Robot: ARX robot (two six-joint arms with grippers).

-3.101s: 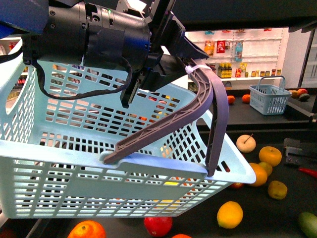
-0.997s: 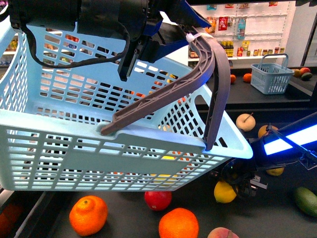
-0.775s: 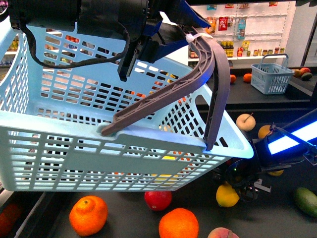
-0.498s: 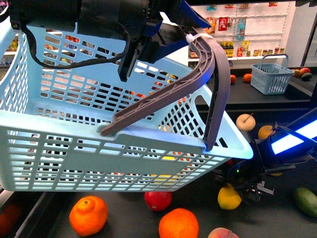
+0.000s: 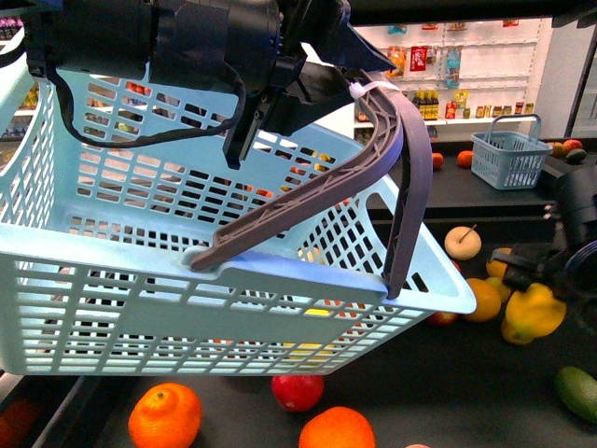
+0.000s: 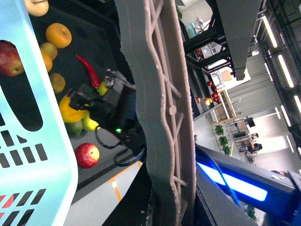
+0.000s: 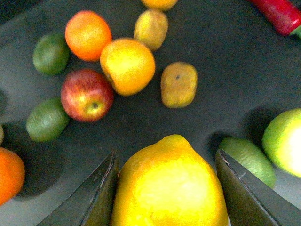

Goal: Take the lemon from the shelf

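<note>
The lemon (image 5: 532,315) is at the right of the front view, at about 3 o'clock from the near corner of the pale blue basket (image 5: 187,308), over the black tray of the shelf (image 5: 420,373). An orange (image 5: 485,301) lies at its 9 o'clock and a green fruit (image 5: 580,392) at its 5 o'clock.

The right end effector (image 7: 165,162) is closed around the lemon, with one dark finger on each side of its widest part. In the wrist view the fruit fills the gap between them. A soft shadow on the tray beneath suggests it is clear of the surface, though I cannot be sure. The left end effector (image 5: 326,84) is clamped on the basket's grey handle (image 5: 410,187) and carries the basket tilted.

I judge the lemon to be light and firm, with a waxy, slightly slick rind that gives a little under pressure without bruising easily. Its oval body narrows to a nippled tip, which points away from the wrist. The belly is therefore the place to hold it, with the pads opposite each other across the short axis. A hold nearer either tapered end would tend to squeeze it out like a bar of soap. Moderate pressure should do, and a quick swing of the arm could make it pivot between the fingers.

The red apple (image 7: 87,94) and most of the limes (image 7: 46,120) lie well apart from the grip, but one lime is right beside the right finger.
</note>
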